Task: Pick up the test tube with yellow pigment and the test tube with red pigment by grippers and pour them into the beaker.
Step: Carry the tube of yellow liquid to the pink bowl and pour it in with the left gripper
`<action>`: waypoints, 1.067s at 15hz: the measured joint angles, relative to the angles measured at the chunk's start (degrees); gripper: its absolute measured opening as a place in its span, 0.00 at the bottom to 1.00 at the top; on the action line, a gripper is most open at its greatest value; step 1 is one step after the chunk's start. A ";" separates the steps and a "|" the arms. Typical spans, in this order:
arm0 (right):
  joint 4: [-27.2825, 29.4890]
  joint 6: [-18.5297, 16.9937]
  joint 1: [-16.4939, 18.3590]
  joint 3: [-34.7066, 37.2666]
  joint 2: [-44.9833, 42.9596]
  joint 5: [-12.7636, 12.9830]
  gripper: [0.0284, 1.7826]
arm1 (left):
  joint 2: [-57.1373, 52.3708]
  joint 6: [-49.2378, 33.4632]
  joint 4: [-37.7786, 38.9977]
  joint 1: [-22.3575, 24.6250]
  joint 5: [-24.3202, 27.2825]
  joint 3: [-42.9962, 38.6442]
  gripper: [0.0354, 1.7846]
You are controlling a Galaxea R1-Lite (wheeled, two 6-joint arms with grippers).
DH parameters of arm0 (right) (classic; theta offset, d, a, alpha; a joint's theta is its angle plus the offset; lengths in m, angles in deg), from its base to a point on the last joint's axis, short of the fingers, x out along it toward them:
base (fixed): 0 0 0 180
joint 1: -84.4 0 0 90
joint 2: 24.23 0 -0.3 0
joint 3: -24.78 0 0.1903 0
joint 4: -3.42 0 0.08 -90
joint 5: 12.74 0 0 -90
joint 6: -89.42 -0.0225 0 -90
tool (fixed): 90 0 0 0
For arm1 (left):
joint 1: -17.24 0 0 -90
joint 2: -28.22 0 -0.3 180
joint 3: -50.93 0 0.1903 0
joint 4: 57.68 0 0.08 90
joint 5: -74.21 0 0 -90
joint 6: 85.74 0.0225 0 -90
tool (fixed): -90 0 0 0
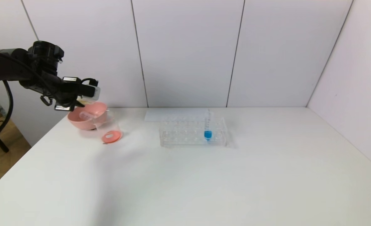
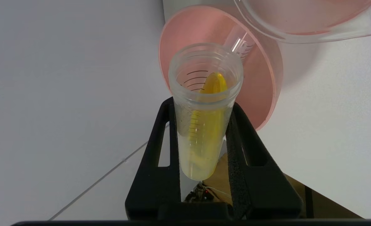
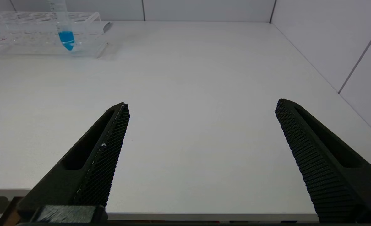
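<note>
Left hand [image 2: 201,110] grasping the test tube with yellow pigment [image 2: 204,119] above pink bowl [image 1: 88,116], beaker [image 1: 108,127] touching the bowl, another tube [image 1: 86,115] in the bowl, right hand [image 3: 201,110] released, rack [image 1: 193,131] with blue tube [image 1: 207,128] well apart on desk [image 1: 185,182].

White counter [image 1: 185,182] carries few things. Pink bowl [image 1: 92,121] sits far left, near back wall. Beaker [image 1: 108,130] stands touching bowl, just in front; red liquid at bottom. Clear rack [image 1: 185,131] sits mid-back, well apart from bowl. Blue tube [image 1: 208,127] stands upright in rack, toward right end.
</note>
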 joint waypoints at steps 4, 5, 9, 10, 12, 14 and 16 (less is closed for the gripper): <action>0.00 0.00 0.00 0.00 0.00 0.00 0.95 | 0.39 1.15 0.67 -0.55 -1.44 0.00 0.23; 0.00 0.00 0.00 0.00 0.00 0.01 0.95 | 0.41 1.40 0.74 -0.67 -1.51 0.00 0.23; 0.00 0.02 0.00 0.00 0.00 0.00 0.95 | 0.44 2.01 0.77 -0.91 -2.68 0.00 0.23; 0.00 0.00 0.00 0.00 0.00 0.00 0.95 | 0.44 2.17 0.74 -0.96 -2.71 0.00 0.23; 0.00 0.00 0.00 0.00 0.00 -0.02 0.95 | 0.45 2.45 0.74 -1.11 -2.73 0.00 0.23; 0.00 0.00 0.00 0.00 0.00 0.01 0.95 | 0.48 2.47 0.74 -1.30 -2.71 0.00 0.23; 0.00 0.00 0.00 0.00 0.00 -0.02 0.95 | 0.50 2.47 0.74 -1.49 -2.71 -0.02 0.23</action>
